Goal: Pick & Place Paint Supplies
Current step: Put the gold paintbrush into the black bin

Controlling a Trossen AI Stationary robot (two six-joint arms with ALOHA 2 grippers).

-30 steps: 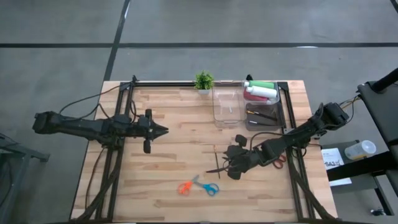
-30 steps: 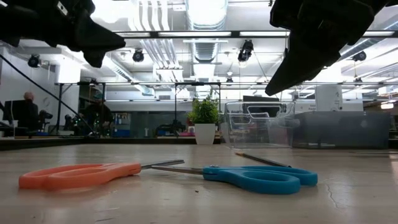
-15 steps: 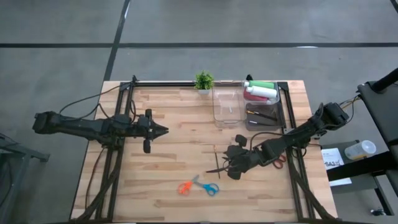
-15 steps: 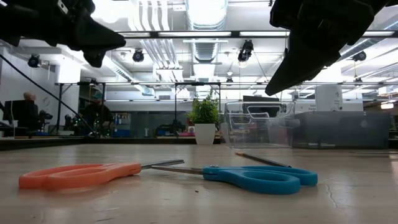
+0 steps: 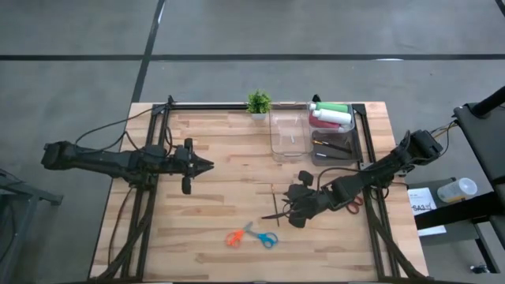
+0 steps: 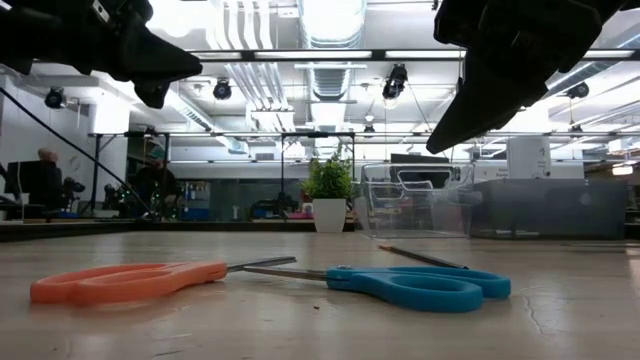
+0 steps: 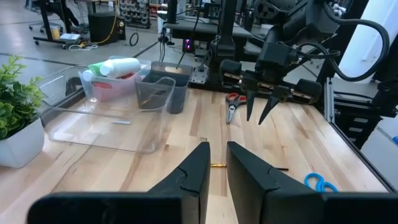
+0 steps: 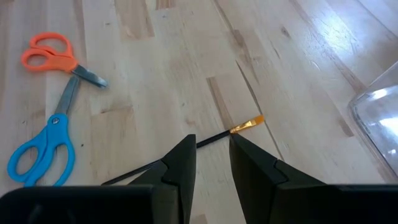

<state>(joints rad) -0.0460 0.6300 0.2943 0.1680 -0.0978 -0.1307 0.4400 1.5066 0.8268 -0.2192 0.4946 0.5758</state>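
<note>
One thin dark brush with an orange tip point(image 8: 247, 124) lies flat on the wood; it also shows in the high view point(image 5: 274, 214). My right gripper point(image 8: 211, 146) hovers open directly above it, well clear of the table, with its shaft point(image 5: 289, 210) running across under both fingertips. Green, white and pink-red bottles point(image 5: 330, 115) lie in a clear bin at the far right, and more dark brushes point(image 5: 331, 147) lie in a grey bin beside it. My left gripper point(image 7: 216, 149) waits over the table's left half point(image 5: 207, 165), its fingers a narrow gap apart.
An empty-looking clear bin point(image 5: 288, 134) stands left of the filled ones. A small potted plant point(image 5: 258, 102) sits at the far edge. Orange scissors point(image 5: 234, 238) and blue scissors point(image 5: 267, 238) lie near the front. Red-handled scissors point(image 5: 355, 205) lie under my right arm.
</note>
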